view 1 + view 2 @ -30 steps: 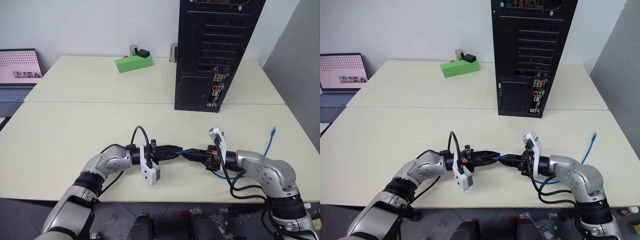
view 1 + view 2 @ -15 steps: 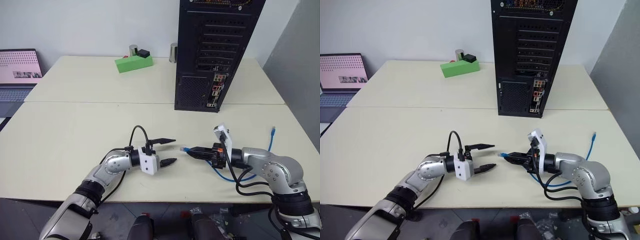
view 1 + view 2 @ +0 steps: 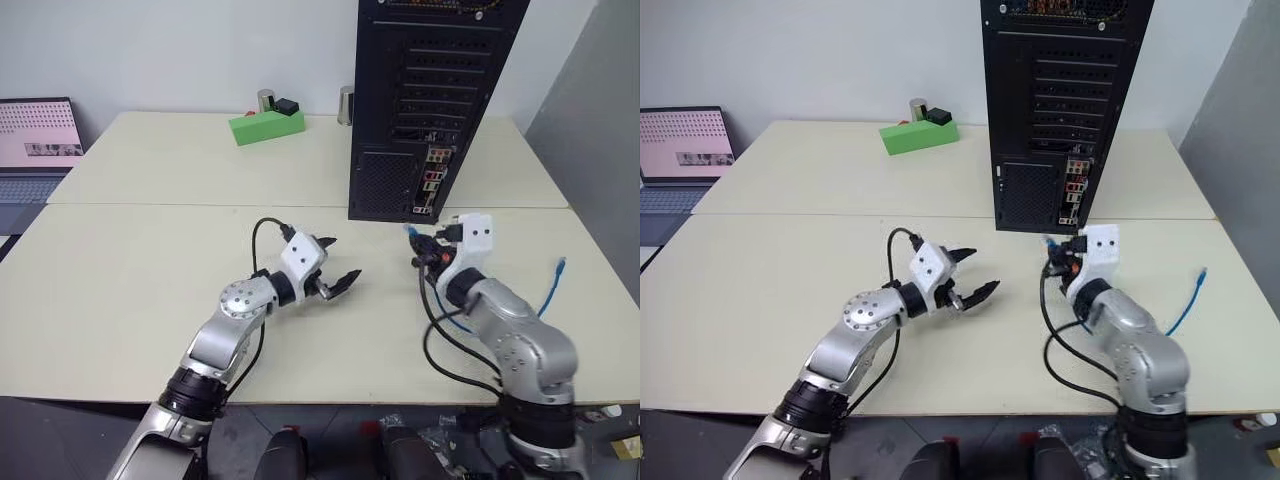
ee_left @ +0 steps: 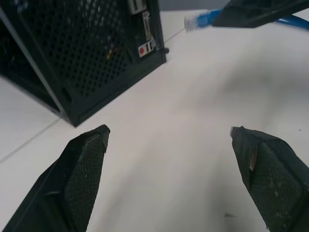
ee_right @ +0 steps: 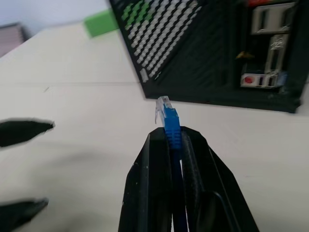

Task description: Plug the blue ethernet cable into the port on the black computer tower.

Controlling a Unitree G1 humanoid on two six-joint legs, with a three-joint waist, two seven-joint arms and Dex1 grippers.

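The black computer tower stands at the back of the table, rear facing me, with a strip of coloured connectors low on its right side. My right gripper is shut on the blue ethernet cable just behind its clear plug. It holds the plug above the table, a short way in front of the tower's connectors. The rest of the cable loops behind the arm to its free end. My left gripper is open and holds nothing, to the left of the plug. The plug also appears in the left wrist view.
A green block and two metal cylinders sit at the back of the table, left of the tower. A laptop stands at the far left. A seam crosses the table under the tower.
My left gripper let go of the cable, opened wide, rolled and moved forward. My right gripper kept the plug and carried it up and forward toward the tower.
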